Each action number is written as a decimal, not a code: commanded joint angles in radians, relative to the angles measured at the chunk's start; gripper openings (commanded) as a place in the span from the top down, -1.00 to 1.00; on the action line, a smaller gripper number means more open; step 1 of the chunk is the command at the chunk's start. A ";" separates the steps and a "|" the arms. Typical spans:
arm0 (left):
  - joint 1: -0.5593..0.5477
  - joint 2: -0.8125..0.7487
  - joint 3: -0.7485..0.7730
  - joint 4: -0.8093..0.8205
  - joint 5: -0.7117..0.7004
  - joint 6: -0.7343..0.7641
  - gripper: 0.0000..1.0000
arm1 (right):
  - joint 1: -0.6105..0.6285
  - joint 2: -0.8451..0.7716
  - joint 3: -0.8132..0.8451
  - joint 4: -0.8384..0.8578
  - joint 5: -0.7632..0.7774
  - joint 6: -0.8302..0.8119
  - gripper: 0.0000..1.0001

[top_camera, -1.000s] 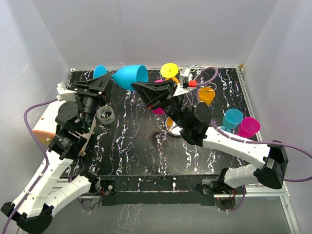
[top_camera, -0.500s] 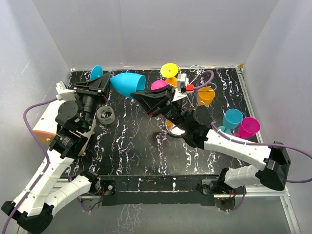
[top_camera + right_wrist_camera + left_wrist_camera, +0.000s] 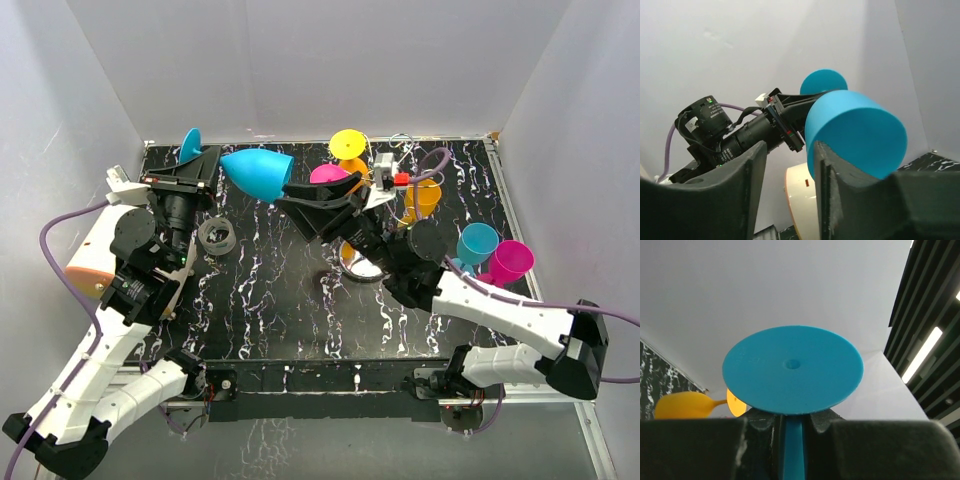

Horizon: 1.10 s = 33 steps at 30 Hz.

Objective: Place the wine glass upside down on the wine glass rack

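Note:
The blue wine glass (image 3: 258, 172) hangs on its side above the table's back left, bowl mouth toward the right. My left gripper (image 3: 205, 165) is shut on its stem (image 3: 792, 445), just below the round foot (image 3: 792, 370). My right gripper (image 3: 300, 205) is open right by the bowl's rim; in the right wrist view the bowl (image 3: 855, 132) sits behind my right finger (image 3: 840, 200), not between the fingers. The wine glass rack (image 3: 360, 270) is mostly hidden behind my right arm; yellow (image 3: 348, 143), pink (image 3: 328, 175) and orange (image 3: 422, 195) glasses hang around it.
A grey tape roll (image 3: 217, 235) lies under the left arm. A blue glass (image 3: 477, 243) and a pink glass (image 3: 510, 260) stand at the right. A cream and orange object (image 3: 85, 258) sits at the left edge. White walls enclose the table.
The left gripper has shifted the blue glass slightly left and tilted it. The right gripper has moved slightly down, uncovering the pink glass behind it.

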 commanded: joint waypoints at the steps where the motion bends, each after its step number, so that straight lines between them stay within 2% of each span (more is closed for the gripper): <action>1: 0.004 -0.022 -0.003 0.075 -0.067 0.137 1.00 | 0.005 -0.090 -0.009 -0.062 0.080 -0.006 0.08; 4: 0.005 -0.019 0.021 0.099 0.004 0.328 1.00 | 0.005 -0.148 -0.034 -0.170 0.144 -0.023 -0.06; 10: 0.004 0.020 0.095 -0.002 0.271 0.701 1.00 | 0.005 -0.278 -0.050 -0.418 0.196 -0.019 -0.12; 17: 0.004 -0.018 0.056 -0.019 0.567 1.049 1.00 | 0.005 -0.308 0.127 -0.725 0.150 0.037 -0.18; 26: 0.004 -0.010 0.040 -0.063 0.928 1.275 1.00 | 0.004 -0.259 0.216 -0.792 0.090 0.181 -0.20; 30: 0.004 -0.001 0.013 -0.032 1.041 1.303 1.00 | 0.005 -0.234 0.240 -0.805 0.120 0.257 -0.20; 33: 0.004 0.015 0.004 0.000 1.101 1.291 1.00 | 0.005 -0.242 0.198 -0.764 0.165 0.354 -0.20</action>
